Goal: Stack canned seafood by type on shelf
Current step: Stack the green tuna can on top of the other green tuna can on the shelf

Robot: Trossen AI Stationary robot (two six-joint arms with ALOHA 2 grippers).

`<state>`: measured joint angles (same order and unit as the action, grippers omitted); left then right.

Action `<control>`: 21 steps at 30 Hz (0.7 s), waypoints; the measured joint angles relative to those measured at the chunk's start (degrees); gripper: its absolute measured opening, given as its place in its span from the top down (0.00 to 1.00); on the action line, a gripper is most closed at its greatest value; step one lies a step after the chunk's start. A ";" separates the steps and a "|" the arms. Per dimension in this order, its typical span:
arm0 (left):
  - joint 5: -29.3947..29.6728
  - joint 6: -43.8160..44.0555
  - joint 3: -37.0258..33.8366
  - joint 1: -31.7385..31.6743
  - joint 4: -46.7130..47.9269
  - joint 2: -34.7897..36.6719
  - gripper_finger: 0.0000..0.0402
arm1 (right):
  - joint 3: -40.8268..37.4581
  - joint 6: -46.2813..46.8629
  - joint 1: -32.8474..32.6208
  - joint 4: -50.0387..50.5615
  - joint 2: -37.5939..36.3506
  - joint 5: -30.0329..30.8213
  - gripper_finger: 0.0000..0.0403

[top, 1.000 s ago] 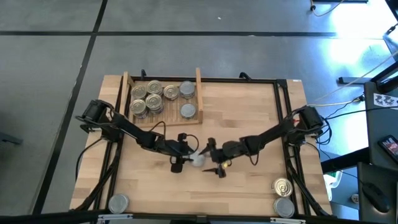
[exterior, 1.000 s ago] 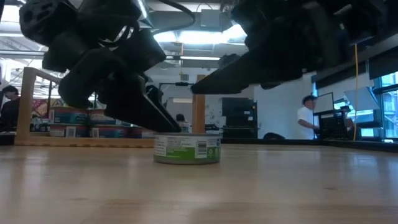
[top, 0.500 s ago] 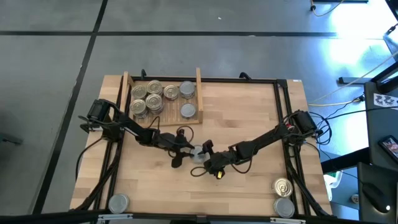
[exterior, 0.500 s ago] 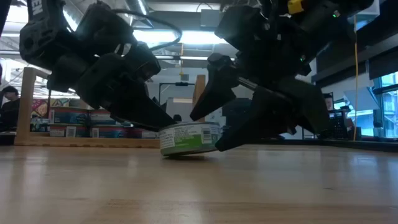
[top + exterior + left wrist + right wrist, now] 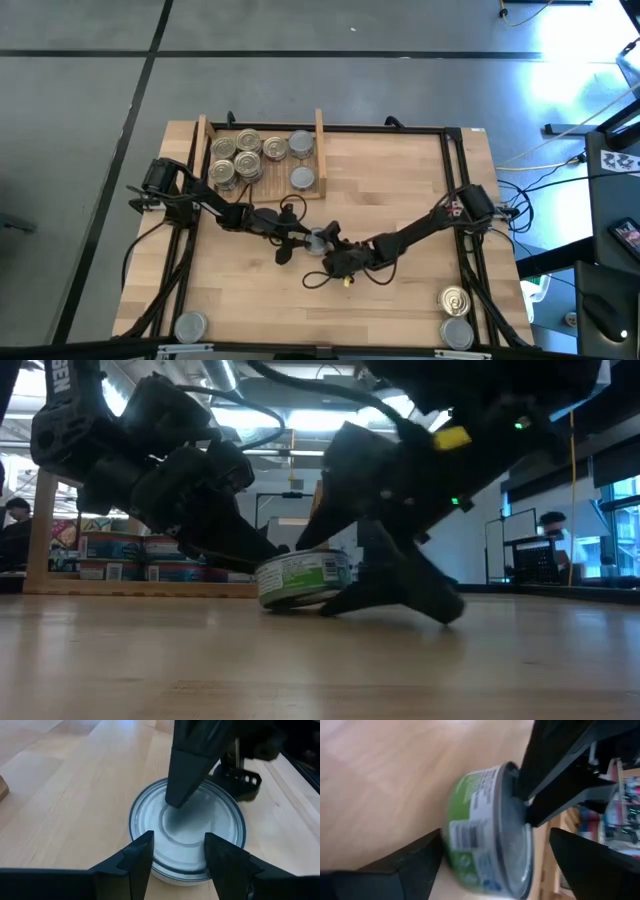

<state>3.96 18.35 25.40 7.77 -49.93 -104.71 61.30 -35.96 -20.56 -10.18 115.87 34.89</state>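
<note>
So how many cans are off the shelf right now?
4: one grey-topped can mid-table between both hands, one at the near-left corner, and two, gold and grey, near-right. None seem hidden.

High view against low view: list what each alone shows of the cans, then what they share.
Only the high view shows the cans' tops: golden and grey ones grouped on the shelf, plus three loose cans near the table's front corners. Only the low view shows the middle can's green label and that it sits tilted, one edge lifted. Both show that can between the left gripper and the right gripper.
</note>
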 joint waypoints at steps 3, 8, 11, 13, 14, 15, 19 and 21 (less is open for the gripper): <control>0.02 0.46 -0.10 0.02 -0.68 -0.10 0.56 | 2.05 -0.39 0.11 -0.12 1.41 0.52 0.20; -0.07 1.64 -0.15 0.11 -0.73 0.38 0.56 | 2.77 1.04 -0.19 0.84 1.68 0.32 0.54; 0.11 2.17 -0.18 0.01 0.39 2.39 0.56 | 2.91 2.77 -0.96 2.55 0.91 1.60 0.68; -0.14 2.56 -0.71 0.15 2.34 4.87 0.56 | 2.99 3.12 -1.44 3.59 0.60 1.97 0.68; -0.32 2.58 -1.34 0.25 3.84 6.38 0.56 | 2.96 3.62 -1.76 5.46 -0.02 2.04 0.68; -0.33 2.57 -1.68 0.50 6.57 8.09 0.56 | 2.89 4.08 -2.16 7.04 -0.83 1.94 0.68; 3.36 4.28 -3.26 3.01 15.55 15.38 0.56 | 2.70 6.06 -2.77 11.24 -5.45 1.10 0.68; 5.30 7.28 -4.73 4.91 20.66 17.59 0.56 | 2.76 7.59 -2.72 10.91 -8.46 1.25 0.68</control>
<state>9.26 25.64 20.67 12.68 -29.27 -87.12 64.06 -28.38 -23.28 0.74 107.41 36.14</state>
